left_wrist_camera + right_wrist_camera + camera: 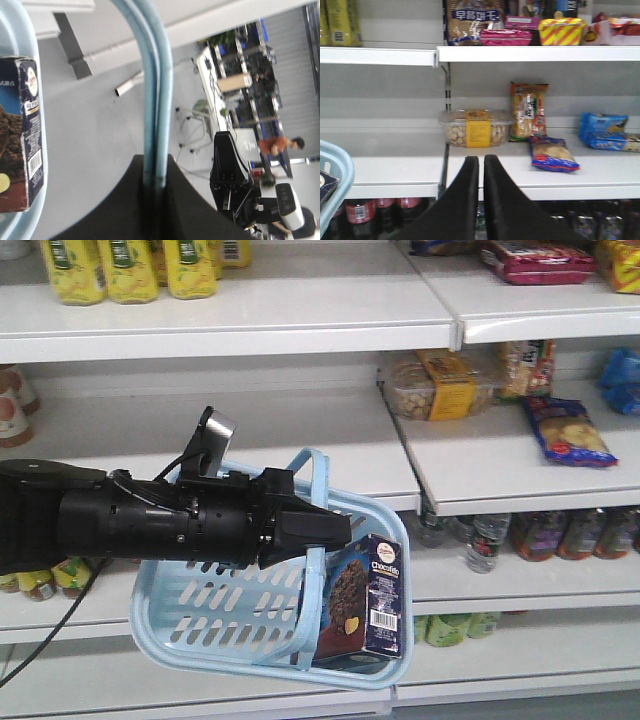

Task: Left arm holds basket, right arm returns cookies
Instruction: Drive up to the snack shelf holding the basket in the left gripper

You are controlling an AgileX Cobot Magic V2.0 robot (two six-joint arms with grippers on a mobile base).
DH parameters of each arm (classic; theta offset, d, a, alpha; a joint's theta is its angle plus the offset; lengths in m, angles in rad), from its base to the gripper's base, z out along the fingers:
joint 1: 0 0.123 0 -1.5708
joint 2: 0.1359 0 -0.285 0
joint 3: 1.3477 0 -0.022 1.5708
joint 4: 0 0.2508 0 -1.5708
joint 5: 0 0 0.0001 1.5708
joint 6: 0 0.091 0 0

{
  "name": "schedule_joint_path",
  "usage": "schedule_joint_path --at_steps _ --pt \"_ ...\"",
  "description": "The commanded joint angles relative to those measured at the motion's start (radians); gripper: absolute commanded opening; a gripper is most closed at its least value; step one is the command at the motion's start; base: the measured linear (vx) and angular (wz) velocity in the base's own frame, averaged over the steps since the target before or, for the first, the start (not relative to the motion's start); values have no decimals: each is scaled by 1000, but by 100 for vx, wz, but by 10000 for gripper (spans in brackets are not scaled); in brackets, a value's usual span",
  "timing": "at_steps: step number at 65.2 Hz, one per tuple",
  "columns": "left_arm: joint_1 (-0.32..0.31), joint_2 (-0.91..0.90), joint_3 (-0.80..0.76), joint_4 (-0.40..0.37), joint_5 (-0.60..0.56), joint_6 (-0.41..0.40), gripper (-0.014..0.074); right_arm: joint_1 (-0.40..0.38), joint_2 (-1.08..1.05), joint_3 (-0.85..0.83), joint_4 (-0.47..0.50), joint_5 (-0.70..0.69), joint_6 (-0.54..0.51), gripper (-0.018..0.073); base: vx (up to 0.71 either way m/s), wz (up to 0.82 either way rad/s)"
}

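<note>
The light blue basket [200, 610] hangs tilted in front of the shelves. Its loop handle [318, 480] is clamped by my left gripper [335, 532], which is shut on it. The left wrist view shows the handle [157, 95] running down between the black fingers of that gripper [154, 162]. The dark cookies box [365, 602] stands upright in the basket's right end; it also shows as a box [17, 135] beside the basket rim [25, 35]. My right gripper [481, 161] is shut with nothing in it and faces the middle shelf, with the basket corner [334, 170] at its left.
Ahead of the right gripper the white shelf [395, 172] carries a clear tub with a yellow label [476, 129], a tall snack bag [527, 110], a blue-wrapped packet [552, 155] and blue packs [605, 131]. Bottles [365, 212] stand below, yellow bottles [130, 268] above.
</note>
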Motion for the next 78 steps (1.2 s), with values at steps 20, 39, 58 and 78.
schedule_joint_path --at_steps 20,39,58,78 --pt "-4 -50 -27 -118 60 14 -6 -1 -13 17 -6 -76 -3 -11 15 43" --pt "-4 -50 -27 -118 60 14 -6 -1 -13 17 -6 -76 -3 -11 13 10" --pt "-4 -50 -27 -118 60 14 -6 -1 -13 17 -6 -76 -3 -11 11 -2" --pt "-4 -50 -27 -118 60 14 -6 -1 -13 17 -6 -76 -3 -11 8 -6"
